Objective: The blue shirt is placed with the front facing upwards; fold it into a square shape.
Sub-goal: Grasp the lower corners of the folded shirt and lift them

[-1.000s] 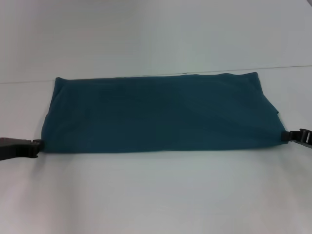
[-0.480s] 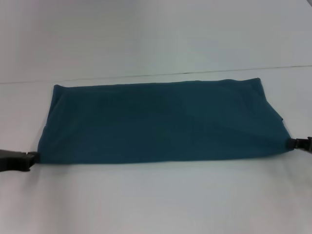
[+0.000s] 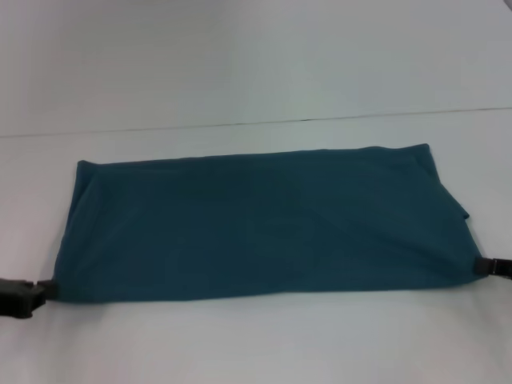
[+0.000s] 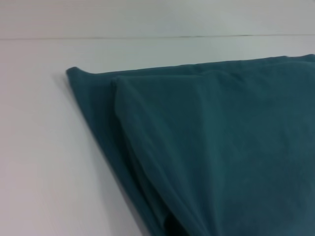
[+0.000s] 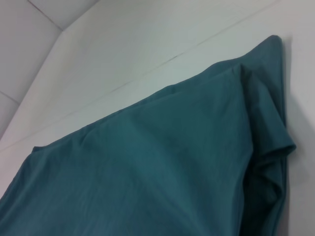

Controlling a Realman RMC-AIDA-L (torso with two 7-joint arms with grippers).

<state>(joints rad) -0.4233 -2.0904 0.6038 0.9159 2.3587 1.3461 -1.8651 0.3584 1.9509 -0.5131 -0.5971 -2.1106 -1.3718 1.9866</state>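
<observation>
Both pincers sit at the near corners of the blue shirt [image 3: 256,224]: left pincer [image 3: 44,291] and right pincer [image 3: 478,267], each closed on its corner. Beyond them the shirt lies as a wide folded band, plain side up, across the white tabletop [image 3: 256,72].

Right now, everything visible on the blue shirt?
The blue shirt is dark teal, soft matte cotton-like fabric, folded into a long wide band lying flat on the white table. Only plain cloth shows; no print or label is visible. The wrist views show at least two stacked layers at each end, with a rumpled tuck at its right end. The left claw meets its near left corner and the right claw its near right corner. Both are pinching the cloth.
</observation>
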